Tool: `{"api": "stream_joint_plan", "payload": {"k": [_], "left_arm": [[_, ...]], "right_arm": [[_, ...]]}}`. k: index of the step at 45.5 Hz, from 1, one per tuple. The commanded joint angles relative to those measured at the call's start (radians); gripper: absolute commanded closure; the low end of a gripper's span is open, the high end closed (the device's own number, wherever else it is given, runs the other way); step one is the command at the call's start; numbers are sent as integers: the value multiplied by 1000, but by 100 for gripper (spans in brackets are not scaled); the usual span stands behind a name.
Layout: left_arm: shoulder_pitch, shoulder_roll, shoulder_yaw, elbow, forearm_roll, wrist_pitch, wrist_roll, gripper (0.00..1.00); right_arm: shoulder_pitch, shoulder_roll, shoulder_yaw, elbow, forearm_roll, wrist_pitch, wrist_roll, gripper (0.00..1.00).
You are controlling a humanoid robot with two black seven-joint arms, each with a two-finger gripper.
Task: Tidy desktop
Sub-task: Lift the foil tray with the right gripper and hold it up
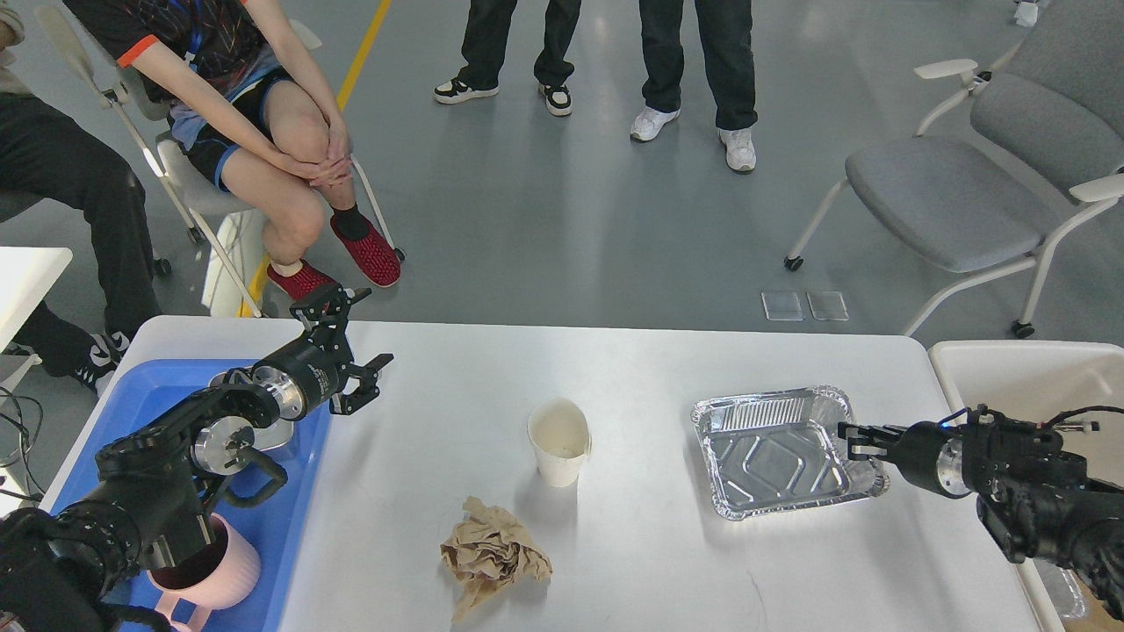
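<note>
The white desktop holds a paper cup standing upright at the middle, a crumpled brown paper in front of it, and an empty foil tray to the right. My left gripper is open and empty, above the desktop's far left part beside the blue tray. My right gripper points left, with its fingertips at the foil tray's right rim. Its two fingers stand close together, and they pinch the rim.
The blue tray at the left holds a pink mug, and a metal piece in it is mostly hidden by my left arm. An off-white bin stands at the desktop's right edge. People and chairs are beyond the far edge.
</note>
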State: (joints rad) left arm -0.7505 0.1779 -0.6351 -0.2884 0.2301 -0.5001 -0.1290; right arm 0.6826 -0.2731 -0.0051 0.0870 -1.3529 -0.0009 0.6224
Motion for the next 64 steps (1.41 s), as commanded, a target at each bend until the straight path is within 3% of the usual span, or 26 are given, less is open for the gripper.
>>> {"api": "stream_joint_plan", "payload": {"k": [1, 27, 49, 64], "left_arm": [[-3, 0, 0, 0, 0, 0, 0, 2], [-7, -3, 2, 0, 5, 3, 0, 2], [-13, -2, 2, 0, 11, 18, 2, 3], [-15, -6, 2, 0, 11, 21, 2, 2]], "right_arm": [[0, 0, 1, -4, 3, 9, -3, 100], [126, 17, 2, -56, 81, 220, -15, 100], [294, 164, -12, -217, 78, 317, -29, 100], [368, 367, -65, -368, 83, 357, -29, 100]]}}
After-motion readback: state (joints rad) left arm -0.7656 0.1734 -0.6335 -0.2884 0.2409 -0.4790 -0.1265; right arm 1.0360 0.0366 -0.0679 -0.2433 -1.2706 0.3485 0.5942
